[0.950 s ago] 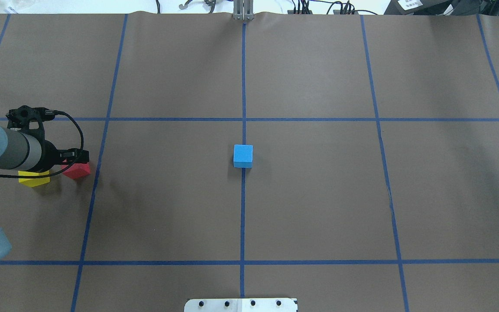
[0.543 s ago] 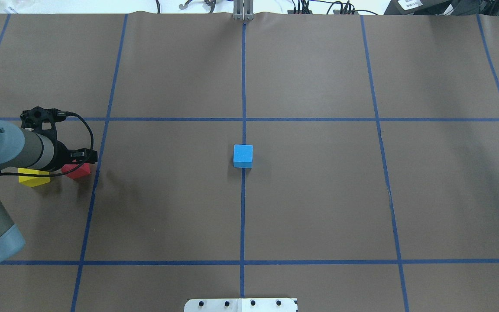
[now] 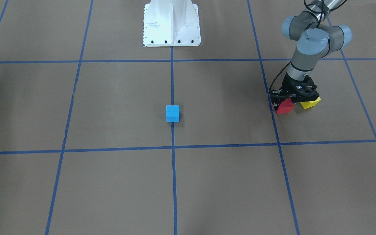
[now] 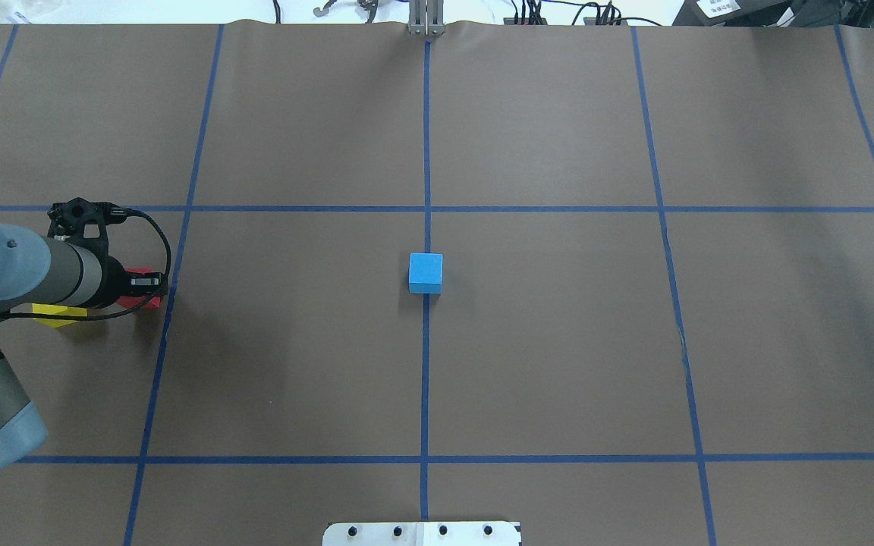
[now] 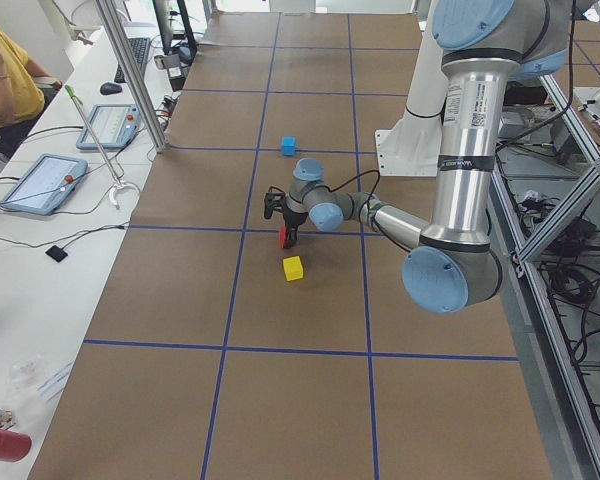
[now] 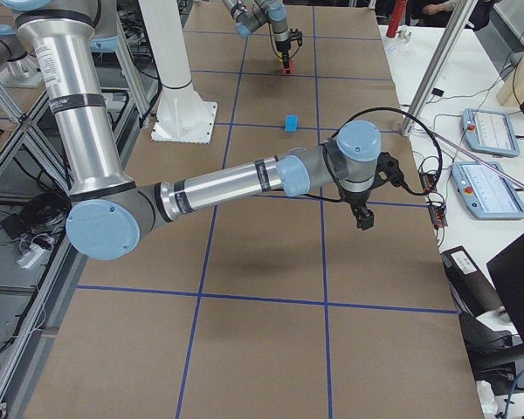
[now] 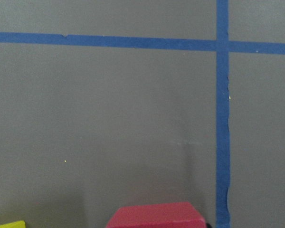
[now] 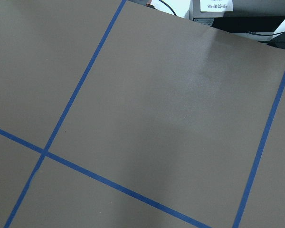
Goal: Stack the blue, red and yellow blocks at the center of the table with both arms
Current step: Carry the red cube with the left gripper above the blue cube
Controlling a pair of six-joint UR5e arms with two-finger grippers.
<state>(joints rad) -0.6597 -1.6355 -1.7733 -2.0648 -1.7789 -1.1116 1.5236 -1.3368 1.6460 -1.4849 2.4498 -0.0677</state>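
Two end effectors to log. The left end effector point(image 3: 286, 101) is sitting low over the red block point(image 3: 285, 107). In the front-facing view dark fingers are showing on either side of the block; whether they are pressing it or standing clear, cannot tell. The red block is resting on the tabletop point(image 3: 109, 98) just beside a blue tape line point(image 3: 274, 124), toward the robot's left end. The yellow block point(image 3: 311, 104) is lying just beside it, on the side away from centre, partly tucked behind the end effector. The blue block point(image 3: 172, 113) is sitting alone on the centre tape line point(image 3: 173, 137), well apart from the other two.

The overhead view is hiding most of the red block under the left arm point(image 4: 4, 265), with only a sliver of yellow showing; the front-facing view is giving clearer faces. The left wrist camera is catching just the red block's top at its lower edge, plus a yellow corner. The right end effector point(image 6: 364, 218) is appearing only in the exterior right view, hanging above the tabletop well away from the blocks; its fingers are open. Its wrist camera is showing brown surface and tape lines.
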